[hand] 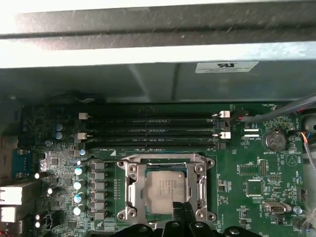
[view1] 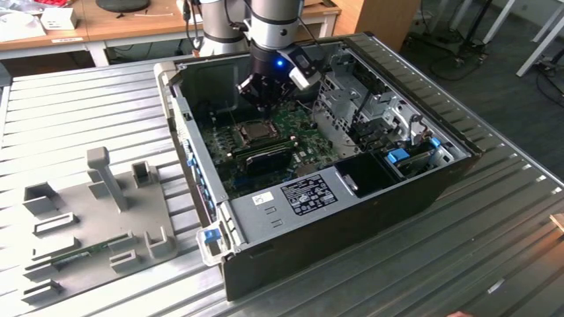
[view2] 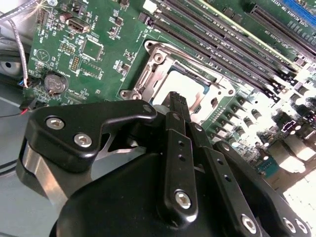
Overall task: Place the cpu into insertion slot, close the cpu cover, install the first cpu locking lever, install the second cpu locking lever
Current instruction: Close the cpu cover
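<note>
Cpu [hand: 165,190] lies in the insertion slot [hand: 129,191], closed fingers [hand: 178,211] close above.

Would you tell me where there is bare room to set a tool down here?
Bare ribbed metal table lies beyond the grey fixture tray, and more at the exterior view's right of the black computer case. Inside, the black gripper over the green circuit board crowds it.

**CPU's sitting in the socket**

The cpu [hand: 165,190], a pale silvery-tan square, lies flat in the insertion slot [hand: 200,193] on the green board [hand: 247,170]. The cpu cover [hand: 160,163], a silvery window frame, looks to be down flat around it.
</note>
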`<state>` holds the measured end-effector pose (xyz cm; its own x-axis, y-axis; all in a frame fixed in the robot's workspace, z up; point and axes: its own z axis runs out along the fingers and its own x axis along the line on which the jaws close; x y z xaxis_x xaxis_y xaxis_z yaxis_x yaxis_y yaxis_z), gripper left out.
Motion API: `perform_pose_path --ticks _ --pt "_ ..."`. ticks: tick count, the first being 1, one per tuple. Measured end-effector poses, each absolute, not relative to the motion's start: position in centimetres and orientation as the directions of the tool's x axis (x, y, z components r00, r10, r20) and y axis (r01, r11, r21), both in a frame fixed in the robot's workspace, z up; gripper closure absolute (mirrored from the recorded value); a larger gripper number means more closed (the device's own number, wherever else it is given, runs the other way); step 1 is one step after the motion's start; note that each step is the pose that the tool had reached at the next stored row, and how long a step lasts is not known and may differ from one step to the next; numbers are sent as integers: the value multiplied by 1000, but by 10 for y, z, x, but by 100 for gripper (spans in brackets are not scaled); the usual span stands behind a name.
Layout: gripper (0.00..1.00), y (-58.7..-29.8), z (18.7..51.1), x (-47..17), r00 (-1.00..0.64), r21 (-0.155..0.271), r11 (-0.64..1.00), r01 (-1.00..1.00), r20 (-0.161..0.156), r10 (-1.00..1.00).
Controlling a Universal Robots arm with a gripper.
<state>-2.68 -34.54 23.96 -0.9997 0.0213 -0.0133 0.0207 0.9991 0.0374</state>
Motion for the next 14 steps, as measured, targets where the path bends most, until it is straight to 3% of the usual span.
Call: perform_pose_path --ticks 14 --pt "90 -346 234 -29 -1000 37 999 10 -17 11"
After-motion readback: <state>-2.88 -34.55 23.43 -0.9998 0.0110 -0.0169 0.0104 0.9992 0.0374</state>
